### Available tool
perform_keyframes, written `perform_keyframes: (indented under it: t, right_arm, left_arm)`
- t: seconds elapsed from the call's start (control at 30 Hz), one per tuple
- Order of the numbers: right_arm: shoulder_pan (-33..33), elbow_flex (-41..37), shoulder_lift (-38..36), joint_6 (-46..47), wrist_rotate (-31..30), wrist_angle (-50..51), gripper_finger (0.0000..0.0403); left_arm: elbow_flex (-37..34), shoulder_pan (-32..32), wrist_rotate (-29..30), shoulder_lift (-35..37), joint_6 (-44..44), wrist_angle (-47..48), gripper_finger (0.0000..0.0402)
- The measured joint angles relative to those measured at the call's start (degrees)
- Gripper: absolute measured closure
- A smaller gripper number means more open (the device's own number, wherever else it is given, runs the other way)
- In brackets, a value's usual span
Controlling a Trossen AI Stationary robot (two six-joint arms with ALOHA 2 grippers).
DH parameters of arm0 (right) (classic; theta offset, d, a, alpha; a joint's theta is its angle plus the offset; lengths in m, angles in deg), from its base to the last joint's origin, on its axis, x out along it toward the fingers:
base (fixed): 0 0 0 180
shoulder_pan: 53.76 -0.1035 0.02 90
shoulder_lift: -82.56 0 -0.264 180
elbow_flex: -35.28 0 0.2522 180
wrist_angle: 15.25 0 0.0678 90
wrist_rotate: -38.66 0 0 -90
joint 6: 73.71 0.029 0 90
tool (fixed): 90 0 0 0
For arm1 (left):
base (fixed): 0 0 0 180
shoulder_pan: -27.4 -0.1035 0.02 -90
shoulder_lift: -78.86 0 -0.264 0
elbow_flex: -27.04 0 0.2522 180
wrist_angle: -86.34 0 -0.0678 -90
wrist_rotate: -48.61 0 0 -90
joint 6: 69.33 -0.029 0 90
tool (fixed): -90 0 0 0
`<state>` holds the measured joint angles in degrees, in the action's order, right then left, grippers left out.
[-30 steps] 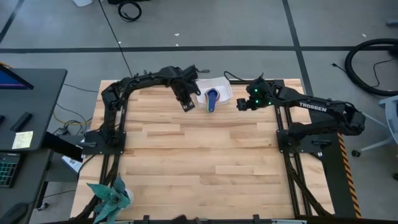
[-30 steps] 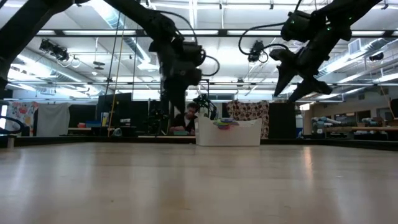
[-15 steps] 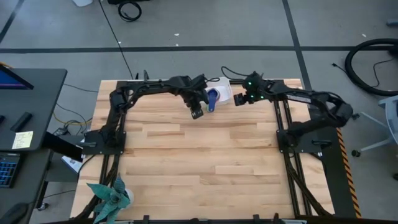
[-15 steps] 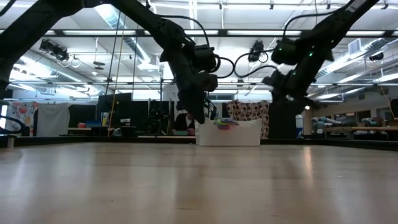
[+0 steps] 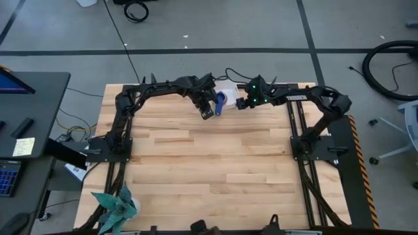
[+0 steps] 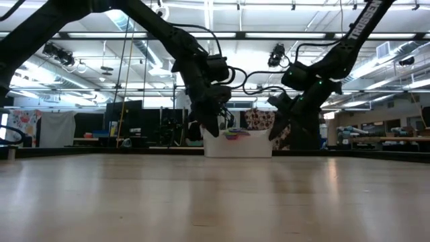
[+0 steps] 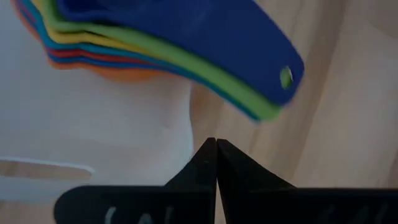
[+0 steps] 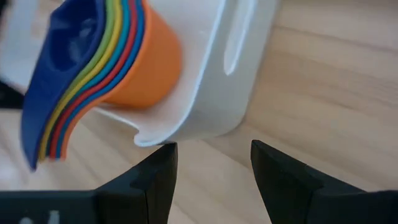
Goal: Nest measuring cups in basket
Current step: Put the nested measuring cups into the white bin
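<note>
The white basket (image 5: 228, 90) stands at the table's far edge. In it lie the nested measuring cups (image 5: 221, 102), dark blue on top and orange at the bottom (image 8: 146, 65). Their stacked handles (image 7: 249, 68) stick out over the basket's near rim. My left gripper (image 5: 208, 112) is shut, its tips (image 7: 216, 146) low beside the basket's near-left wall, under the handles. My right gripper (image 5: 239, 103) is open, its fingers (image 8: 214, 162) slanting down at the basket's right end. In the low view both grippers (image 6: 213, 128) (image 6: 275, 131) flank the basket (image 6: 238, 146). My left gripper's shut tips stand close against the basket's near wall (image 7: 180, 134); whether they touch it I cannot tell. My right gripper comes slanting down from the table's right, and one fingertip (image 8: 163, 152) sits at the bottom corner of the basket's end wall (image 8: 149, 138); touching or just short, I cannot tell.
A teal spiky plant (image 5: 116, 207) stands at the table's near-left corner. A dark desk with a screen (image 5: 26, 104) is off the left side. Bare wood (image 5: 209, 163) fills the middle and near part of the table.
My left gripper has moved toward the table's right and down to the basket's near-left side. My right gripper has swung toward the table's left and come down to the basket's right end. The basket has slid a little toward the table's left.
</note>
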<state>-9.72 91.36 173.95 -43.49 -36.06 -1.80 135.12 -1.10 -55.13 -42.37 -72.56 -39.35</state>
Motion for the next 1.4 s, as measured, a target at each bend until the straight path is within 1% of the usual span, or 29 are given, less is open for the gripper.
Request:
perform_keyframes:
  t: [0.13, 0.33, 0.5, 0.57, 0.7, 0.83, 0.93, 1.13, 1.27, 1.4]
  right_arm:
    - [-0.39, 0.02, 1.80, 1.18, 3.13, -3.84, 0.0194]
    - [-1.35, 0.02, 2.36, 1.78, 4.42, -8.85, 0.0194]
    - [-1.55, 0.02, 2.34, 2.71, 6.94, -9.78, 0.0194]
    - [-1.55, 0.04, 2.34, 2.71, 9.32, -9.78, 0.0194]
    - [-2.10, 0.04, 2.26, 1.15, 12.86, -9.95, 0.0194]
    - [-3.11, 0.07, 2.25, 0.33, 13.03, -10.00, 0.0194]
    - [-3.49, 0.07, 2.25, 0.22, 12.88, -10.25, 0.0194]
    - [-3.48, 0.08, 2.23, 0.22, 12.84, -11.20, 0.0194]
    - [-3.48, 0.09, 2.22, 0.22, 12.81, -11.53, 0.0194]
    - [-3.99, 0.07, 1.94, -0.86, 13.20, -11.62, 0.0194]
  left_arm:
    - [0.00, -1.46, 0.21, -0.01, -0.18, -0.01, 0.0393]
    - [0.00, -3.53, 1.61, -0.01, -0.42, 0.84, 0.0393]
    - [0.12, -4.54, 1.43, 0.05, -0.46, 2.90, 0.0393]
    - [0.13, -4.70, 2.12, 0.62, -0.47, 6.78, 0.0393]
    - [0.02, -4.24, 3.10, 2.39, -0.53, 17.52, 0.0393]
    - [0.04, -1.53, -0.67, 3.92, -2.25, 22.35, 0.0393]
    - [0.04, 1.17, -2.99, 4.56, -2.69, 19.80, 0.0393]
    - [0.04, 5.29, -2.61, 1.79, -4.92, 14.50, 0.0393]
    - [0.04, 6.02, -2.39, 0.08, -4.89, 13.73, 0.0393]
    - [0.02, 5.89, -1.57, 0.30, -4.87, 12.79, 0.0393]
